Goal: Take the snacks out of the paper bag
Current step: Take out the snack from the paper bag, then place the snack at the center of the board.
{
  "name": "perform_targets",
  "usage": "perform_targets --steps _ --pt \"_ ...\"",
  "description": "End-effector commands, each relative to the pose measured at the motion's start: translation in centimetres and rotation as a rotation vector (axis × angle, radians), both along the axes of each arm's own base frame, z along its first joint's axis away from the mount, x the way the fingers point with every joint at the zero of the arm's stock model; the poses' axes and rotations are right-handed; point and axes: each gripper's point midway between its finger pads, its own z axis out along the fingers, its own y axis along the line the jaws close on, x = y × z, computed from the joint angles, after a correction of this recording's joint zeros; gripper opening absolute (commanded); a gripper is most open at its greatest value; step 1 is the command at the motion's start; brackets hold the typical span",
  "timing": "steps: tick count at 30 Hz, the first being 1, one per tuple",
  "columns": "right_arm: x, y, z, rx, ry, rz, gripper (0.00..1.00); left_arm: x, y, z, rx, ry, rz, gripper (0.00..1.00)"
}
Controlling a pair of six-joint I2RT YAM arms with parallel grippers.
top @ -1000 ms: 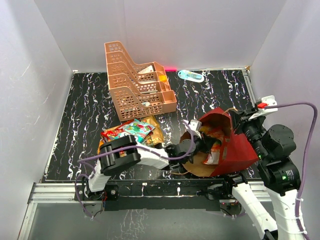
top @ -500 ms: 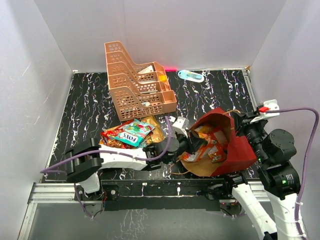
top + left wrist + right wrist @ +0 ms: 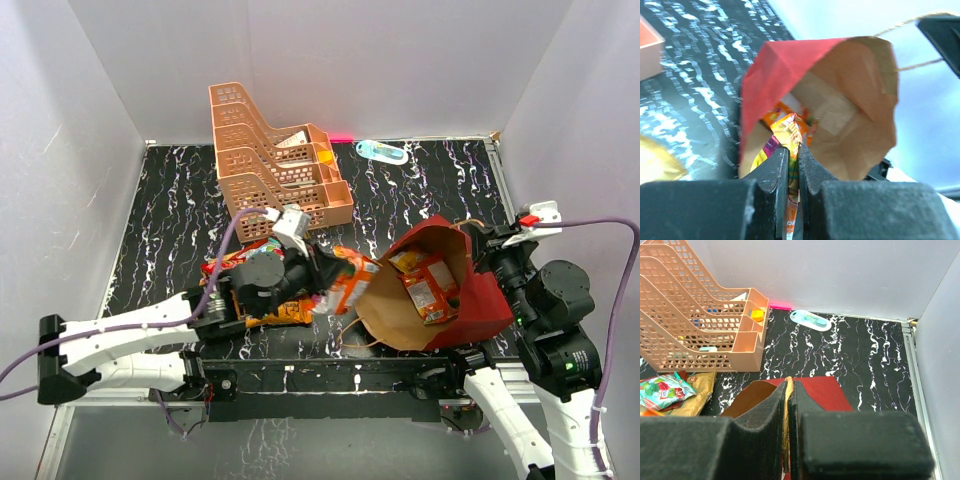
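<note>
The paper bag [image 3: 470, 300] lies on its side, red outside, its brown mouth [image 3: 385, 310] facing left. Two orange-red snacks [image 3: 430, 288] show inside it. My left gripper [image 3: 322, 278] is just left of the mouth, shut on an orange packet [image 3: 352, 283]. In the left wrist view the fingers [image 3: 792, 167] pinch that packet [image 3: 787, 131] in front of the bag [image 3: 775, 65]. My right gripper [image 3: 789, 407] is shut on the bag's twine handle [image 3: 788, 390] above the red paper [image 3: 822, 392]. More snacks [image 3: 280, 313] lie under the left arm.
A peach tiered rack [image 3: 275, 165] stands at the back, left of centre. A small light-blue flat pack lies by the rear wall. White walls close the black marbled table [image 3: 170, 210] on three sides. The right wrist view shows packets [image 3: 665, 390] beside the rack [image 3: 695, 335].
My left gripper has pulled back leftwards out of the bag's mouth, drawing the orange packet with it. The right gripper has kept its hold on the handle.
</note>
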Motion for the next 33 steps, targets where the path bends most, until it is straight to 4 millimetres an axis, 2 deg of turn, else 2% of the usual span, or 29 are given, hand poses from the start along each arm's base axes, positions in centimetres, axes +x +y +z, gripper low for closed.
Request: perform_targets --steps 1,7,10,14,21,23,27,29,33 --pt "-0.3 -0.5 2.7 0.004 -0.103 -0.02 0.08 2.4 6.2 -0.1 0.146 0.05 0.181 0.0" --pt "-0.3 -0.4 2.5 0.004 -0.096 -0.016 0.08 4.2 10.9 0.7 0.233 0.069 0.294 0.0" --pt "-0.3 -0.3 2.4 0.005 -0.093 -0.011 0.08 4.9 12.0 0.8 0.247 0.107 0.32 0.0" --pt "-0.3 -0.2 2.5 0.007 -0.093 -0.006 0.08 6.1 12.3 0.4 0.224 0.182 0.32 0.0" --pt "-0.4 -0.3 3.1 0.004 -0.098 -0.01 0.08 9.2 14.3 -0.9 0.14 0.306 0.348 0.0" --pt "-0.5 -0.3 3.3 0.004 -0.1 -0.01 0.08 10.1 14.7 -1.6 0.091 0.353 0.338 0.0" --pt "-0.5 -0.2 3.4 0.004 -0.099 -0.004 0.08 12.0 16.8 -4.7 0.023 0.471 0.371 0.0" --pt "-0.5 -0.3 3.4 0.003 -0.098 -0.006 0.08 12.3 17.6 -6.5 0.005 0.518 0.376 0.0" --pt "-0.6 -0.4 3.6 -0.002 -0.099 -0.008 0.08 12.7 20.1 -8.2 0.026 0.532 0.448 0.0"
